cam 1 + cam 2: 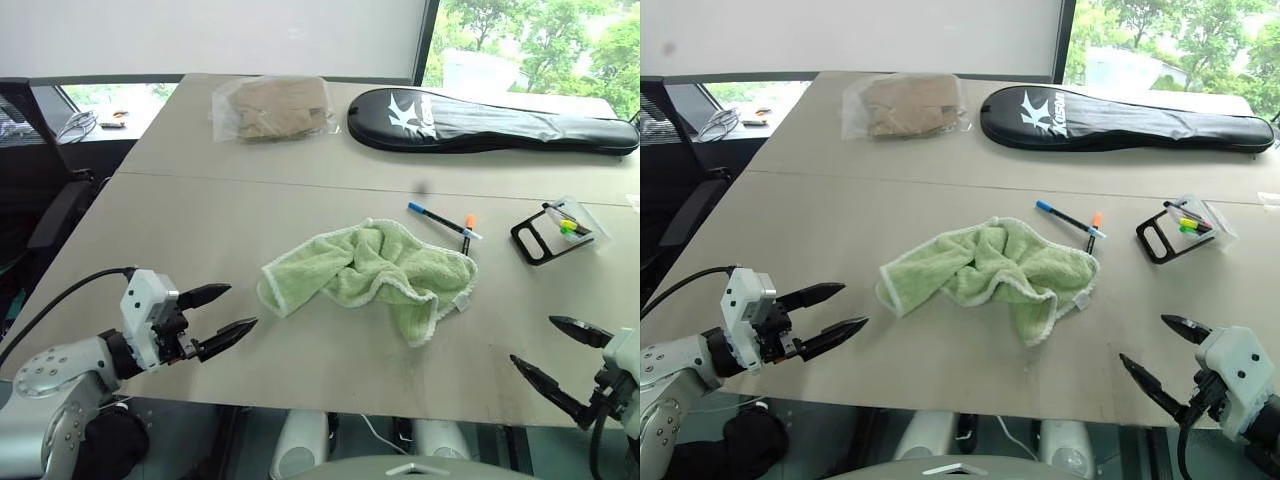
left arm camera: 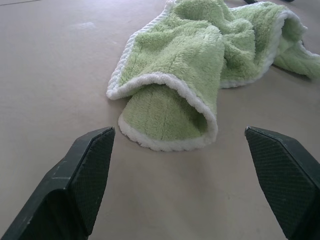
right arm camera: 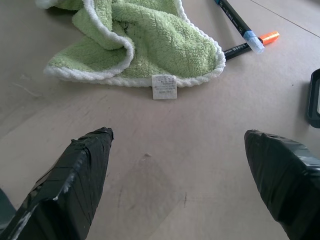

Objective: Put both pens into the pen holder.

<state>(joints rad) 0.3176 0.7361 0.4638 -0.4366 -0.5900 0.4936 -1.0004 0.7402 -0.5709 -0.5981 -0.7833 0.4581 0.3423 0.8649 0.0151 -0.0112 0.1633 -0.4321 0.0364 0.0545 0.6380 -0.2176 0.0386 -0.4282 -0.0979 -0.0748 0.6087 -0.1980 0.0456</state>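
Closest in, the left end effector [image 1: 228, 313] and the right end effector [image 1: 560, 350] hang over the bench [image 1: 180, 240], both spread wide and holding nothing. Past the green towel [image 1: 370, 275] lie two pens [image 1: 443, 220], touching. The pen holder [image 1: 557, 232] lies just beside them.

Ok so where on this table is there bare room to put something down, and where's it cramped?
Bare tabletop runs left of the green towel, up to the plastic-bagged bundle. The near strip between the open left pincer and open right pincer is free too. It is crowded on the right: two pens by the towel, then the pen holder.
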